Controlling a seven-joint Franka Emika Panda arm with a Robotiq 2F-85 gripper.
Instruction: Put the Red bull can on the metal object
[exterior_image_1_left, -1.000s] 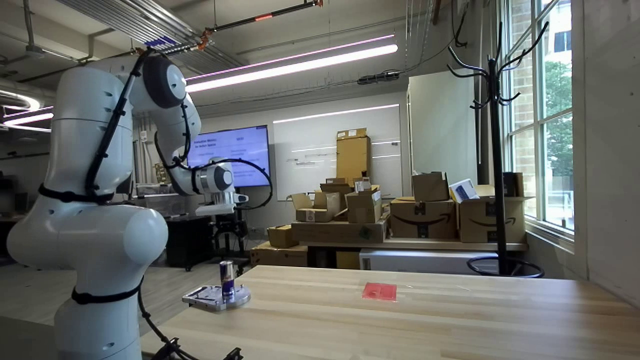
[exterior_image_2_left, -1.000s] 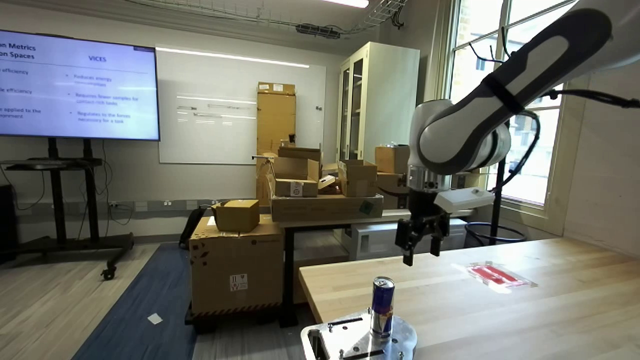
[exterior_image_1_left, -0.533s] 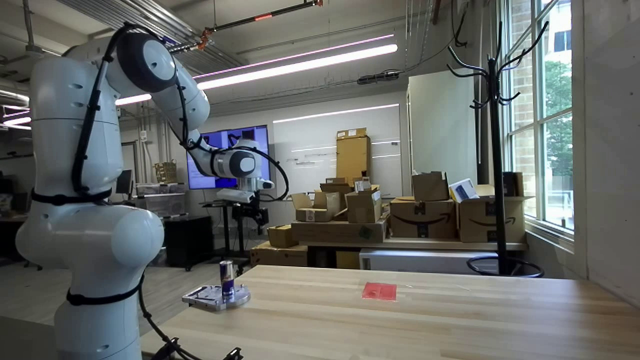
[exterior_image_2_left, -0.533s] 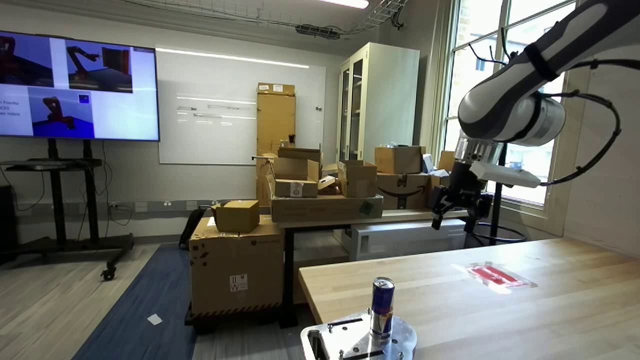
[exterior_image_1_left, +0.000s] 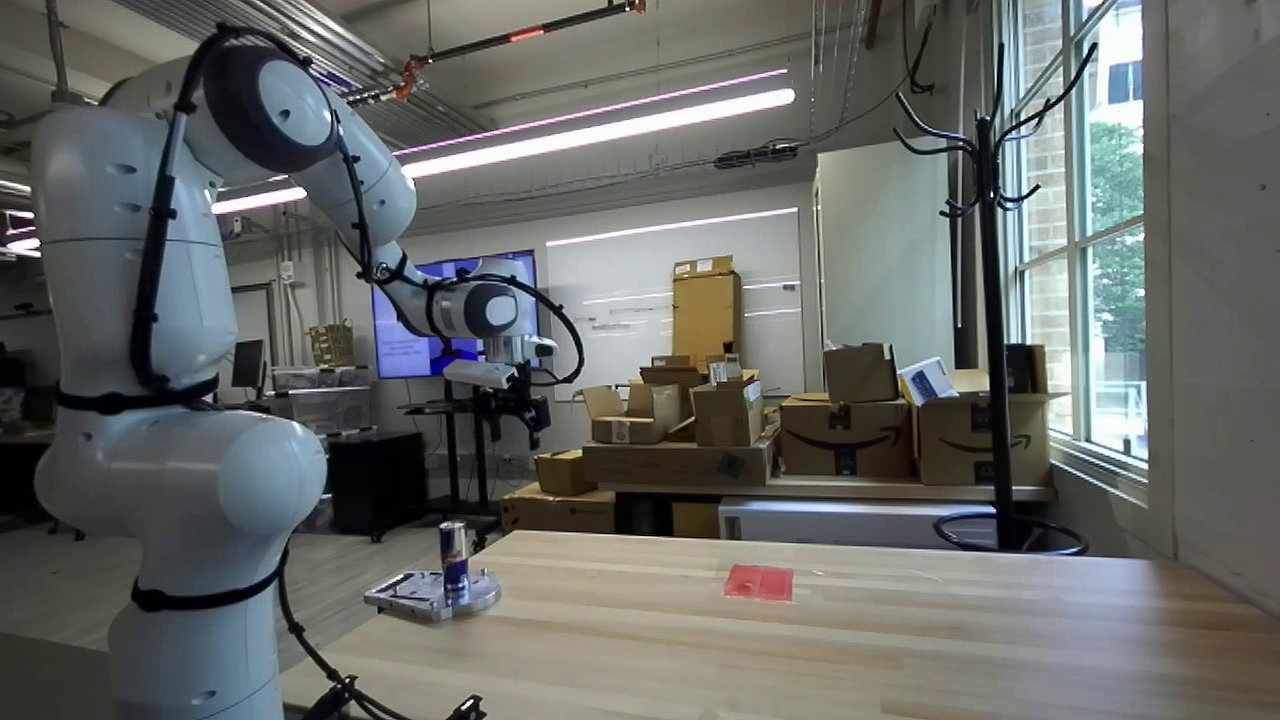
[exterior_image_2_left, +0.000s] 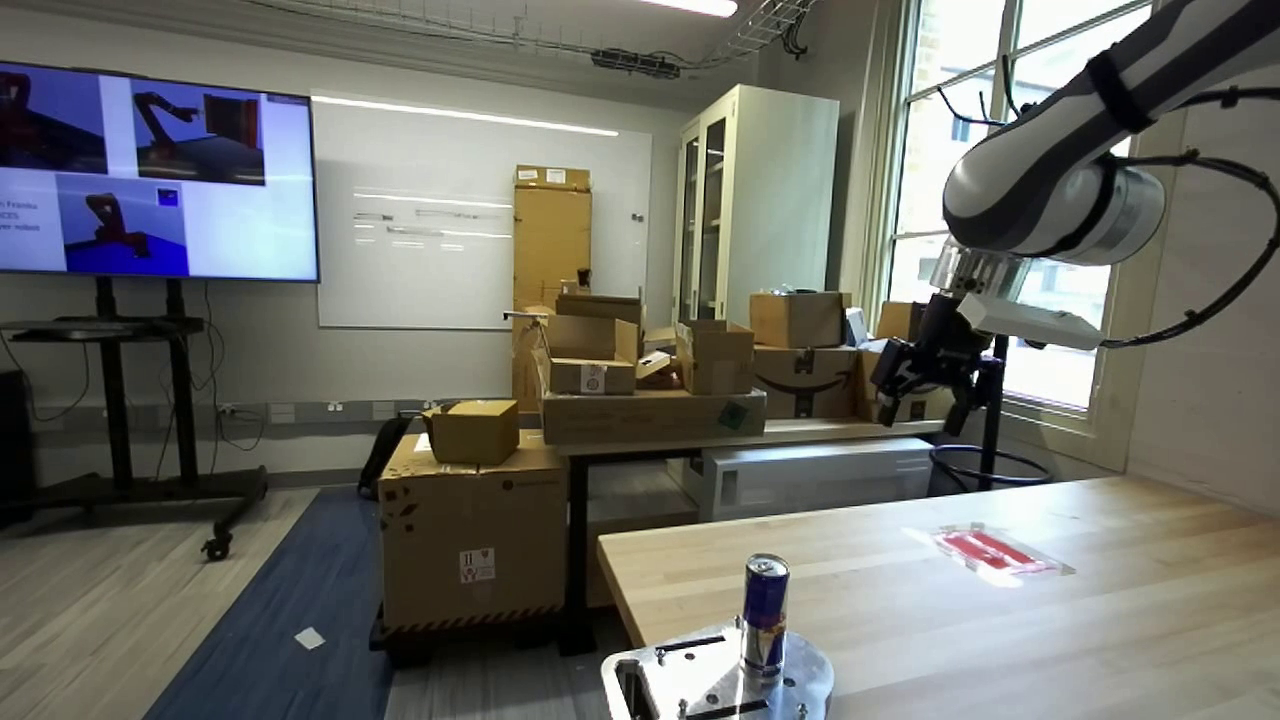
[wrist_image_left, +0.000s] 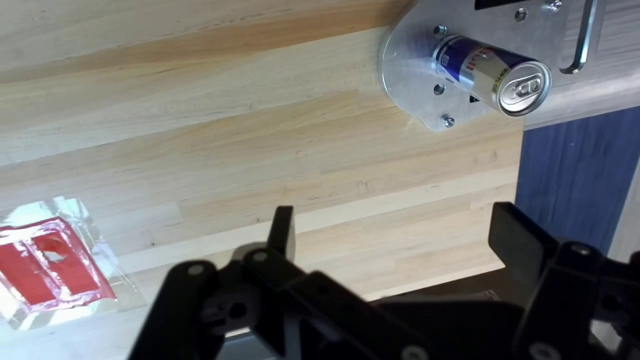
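Observation:
The Red bull can (exterior_image_1_left: 454, 558) stands upright on the metal object (exterior_image_1_left: 405, 592) at the table's edge. In an exterior view the blue and silver can (exterior_image_2_left: 766, 612) rests on the silvery plate (exterior_image_2_left: 690, 668) with dark slots and screws. In the wrist view the can (wrist_image_left: 480, 70) leans in perspective near the top right, its base on the plate (wrist_image_left: 411, 70). My gripper (wrist_image_left: 392, 212) is open, with only tabletop between its fingers. It hangs high and apart from the can in both exterior views (exterior_image_1_left: 515, 432) (exterior_image_2_left: 920, 418).
A flat red item (exterior_image_1_left: 759, 582) is taped to the wooden table (exterior_image_1_left: 900, 640). Cardboard boxes (exterior_image_2_left: 640, 415) stand on a bench behind the table. A black coat rack (exterior_image_1_left: 995, 350) stands by the window. A large carton (exterior_image_2_left: 475, 540) stands on the floor beyond the table.
My gripper has moved up and away from the can, rightward in both exterior views. It stays open and empty. The can and the metal object have not moved.

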